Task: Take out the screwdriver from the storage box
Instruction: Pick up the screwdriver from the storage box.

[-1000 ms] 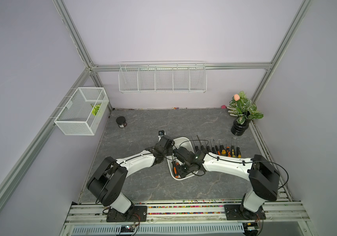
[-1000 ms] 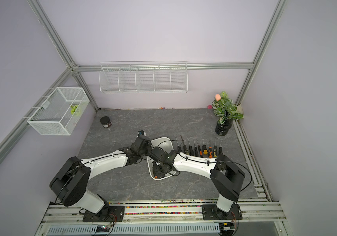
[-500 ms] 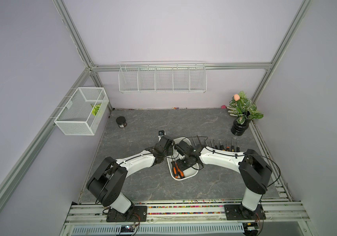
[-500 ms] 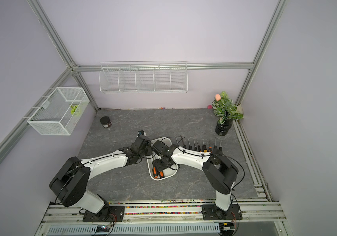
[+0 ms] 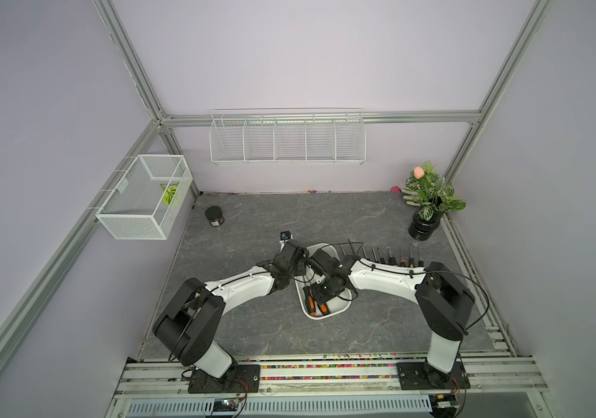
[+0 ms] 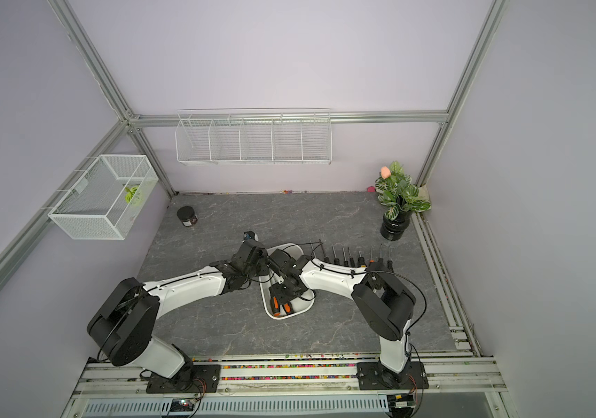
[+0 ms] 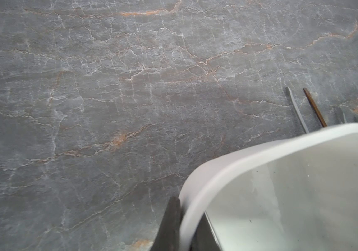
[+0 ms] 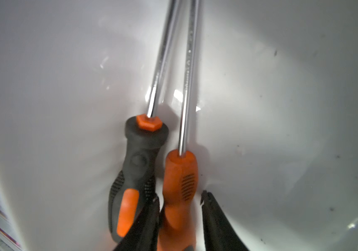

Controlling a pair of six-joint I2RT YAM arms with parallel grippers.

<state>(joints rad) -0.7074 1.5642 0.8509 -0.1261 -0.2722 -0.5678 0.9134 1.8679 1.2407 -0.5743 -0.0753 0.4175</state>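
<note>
The white storage box (image 5: 325, 317) (image 6: 289, 316) sits mid-table. My left gripper (image 7: 188, 208) is shut on its rim (image 7: 228, 165), one finger outside the wall and one inside. Two screwdrivers lie side by side in the box. One has a mostly orange handle (image 8: 180, 184) (image 5: 322, 308), the other a black-and-orange handle (image 8: 139, 165) (image 5: 309, 302). My right gripper (image 8: 180, 196) (image 5: 320, 295) is down inside the box and open. Its jaws straddle the orange handle. One finger (image 8: 152, 208) lies against the handle; a thin gap shows at the other.
A row of several screwdrivers (image 5: 390, 257) (image 6: 360, 257) lies on the table just right of the box, partly under my right forearm. A potted plant (image 5: 426, 202) stands at the back right, a black jar (image 5: 214, 216) at the back left. A mesh basket (image 5: 141, 197) and wire rack (image 5: 287, 139) hang on the walls.
My right arm has drawn its elbow in to the left and shifted its gripper within the box, uncovering both handles. The left arm has stayed in place on the rim.
</note>
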